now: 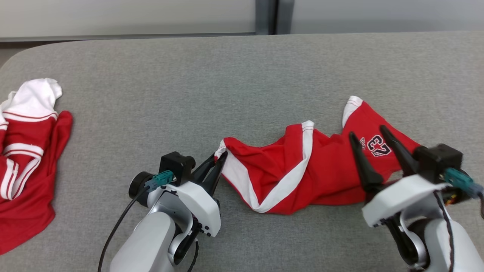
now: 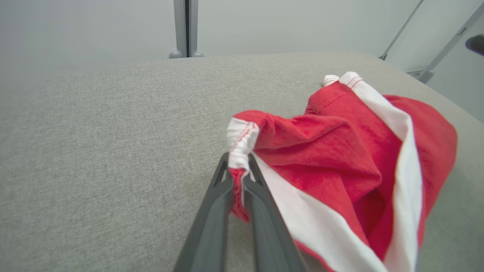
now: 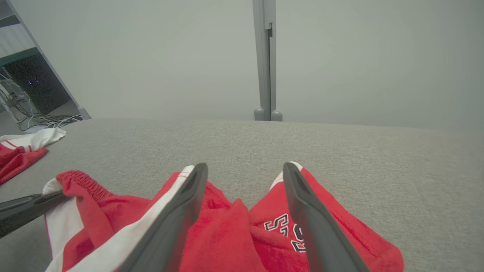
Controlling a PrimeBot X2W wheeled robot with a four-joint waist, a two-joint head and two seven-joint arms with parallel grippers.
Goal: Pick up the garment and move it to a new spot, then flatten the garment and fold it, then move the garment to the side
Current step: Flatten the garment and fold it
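The garment (image 1: 302,170) is a crumpled pair of red shorts with white side stripes and a number print, lying on the grey table right of centre. My left gripper (image 1: 221,158) is shut on the garment's left corner; in the left wrist view its fingers (image 2: 221,196) pinch the white-and-red waistband edge of the garment (image 2: 340,162). My right gripper (image 1: 368,134) stands open over the garment's right part, its fingers (image 3: 189,196) spread above the printed leg of the garment (image 3: 264,226) without gripping it.
A second red and white garment (image 1: 26,158) lies bunched at the table's left edge, seen also as red cloth (image 3: 22,147) in the right wrist view. The grey padded table (image 1: 227,83) runs back to a pale wall with a grey post (image 3: 266,60).
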